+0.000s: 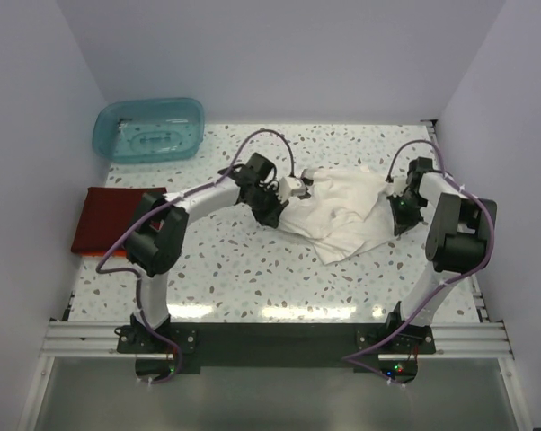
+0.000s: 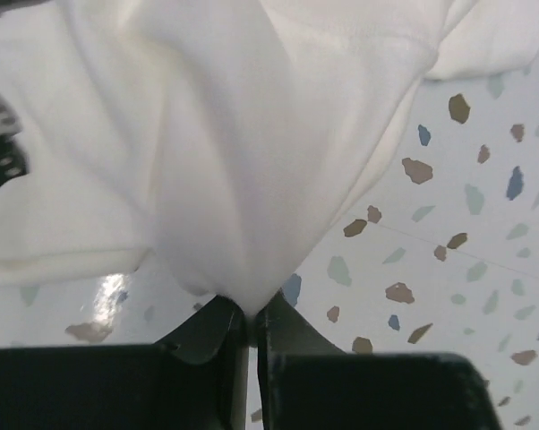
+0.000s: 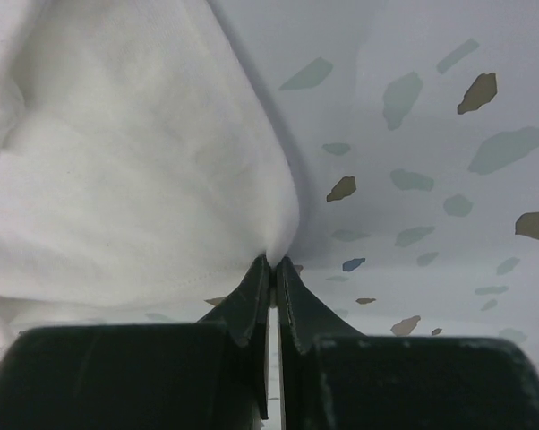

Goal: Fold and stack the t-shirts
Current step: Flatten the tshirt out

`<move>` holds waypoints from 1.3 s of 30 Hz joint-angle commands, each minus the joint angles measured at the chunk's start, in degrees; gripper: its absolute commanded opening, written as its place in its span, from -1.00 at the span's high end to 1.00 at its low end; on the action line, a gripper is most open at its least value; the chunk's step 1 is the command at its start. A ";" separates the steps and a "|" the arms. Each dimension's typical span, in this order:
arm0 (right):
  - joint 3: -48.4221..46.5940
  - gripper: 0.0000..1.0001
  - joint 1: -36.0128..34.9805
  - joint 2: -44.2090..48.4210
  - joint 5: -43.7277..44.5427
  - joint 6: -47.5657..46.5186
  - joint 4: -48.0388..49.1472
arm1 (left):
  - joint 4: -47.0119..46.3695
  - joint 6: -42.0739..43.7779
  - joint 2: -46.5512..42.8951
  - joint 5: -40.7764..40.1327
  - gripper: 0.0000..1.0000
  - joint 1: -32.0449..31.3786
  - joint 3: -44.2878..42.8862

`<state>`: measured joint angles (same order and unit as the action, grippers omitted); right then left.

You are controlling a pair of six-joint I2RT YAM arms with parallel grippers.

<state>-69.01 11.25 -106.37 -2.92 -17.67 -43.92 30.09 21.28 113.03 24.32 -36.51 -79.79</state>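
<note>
The left jaws are pinched shut on the cream-white t-shirt [image 2: 252,134] — cloth fans out just beyond their tips. The right jaws clamp its other edge — the shirt bunches between both, over the tabletop [image 1: 235,269].

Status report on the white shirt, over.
Both shut on white shirt: left gripper, right gripper. Folded red shirt at far left. Teal tub back left, out of the way.

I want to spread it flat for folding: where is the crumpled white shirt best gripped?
Take the white shirt at its two opposite edges, coming in low from either side. It lies bunched on the table, so only the thin edges fit between narrow jaws. The left gripper and right gripper each pinch one now.
</note>
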 commanded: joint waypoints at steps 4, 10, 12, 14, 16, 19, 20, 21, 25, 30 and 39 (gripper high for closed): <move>1.34 1.00 -0.08 3.71 2.74 -8.68 0.17 | 7.61 -9.76 -12.39 11.89 1.00 14.70 -7.05; 0.90 1.00 0.27 4.76 3.62 -16.68 -3.62 | 12.71 -13.80 -17.84 9.01 1.00 25.87 1.28; 1.42 1.00 0.36 6.17 3.01 -18.70 -4.67 | 13.42 -15.21 -20.82 6.28 1.00 29.38 8.04; 1.78 1.00 0.44 7.31 3.09 -20.03 -5.64 | 13.42 -16.61 -22.32 3.92 1.00 32.80 11.13; 2.57 1.00 0.44 9.07 1.53 -21.52 -6.52 | 12.11 -17.67 -24.95 0.40 1.00 35.01 15.34; 2.31 1.00 0.44 10.39 -1.29 -22.49 -8.37 | 7.63 -19.69 -26.37 -5.68 1.00 39.93 17.91; 2.22 1.00 0.36 10.48 -2.26 -22.49 -8.63 | 6.23 -20.04 -25.94 -7.08 1.00 41.94 17.39; 1.96 1.00 0.36 10.48 -3.22 -22.58 -9.59 | 5.69 -20.05 -25.15 -7.96 1.00 42.66 16.52; 2.22 1.00 0.27 11.09 -4.81 -22.67 -10.31 | 2.97 -19.96 -18.93 -15.06 1.00 43.55 10.47; 1.60 1.00 -0.08 12.15 -9.81 -21.53 -13.28 | 3.67 -14.88 -13.63 -9.30 0.07 41.88 0.70; 4.94 1.00 -1.05 13.47 -15.98 -12.32 -14.18 | -11.25 -7.39 -12.32 6.98 -0.15 11.23 -2.57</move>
<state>-65.06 10.39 -94.02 -14.87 -34.87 -56.64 26.72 11.35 99.96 23.79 -16.62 -80.84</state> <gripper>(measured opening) 0.023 0.579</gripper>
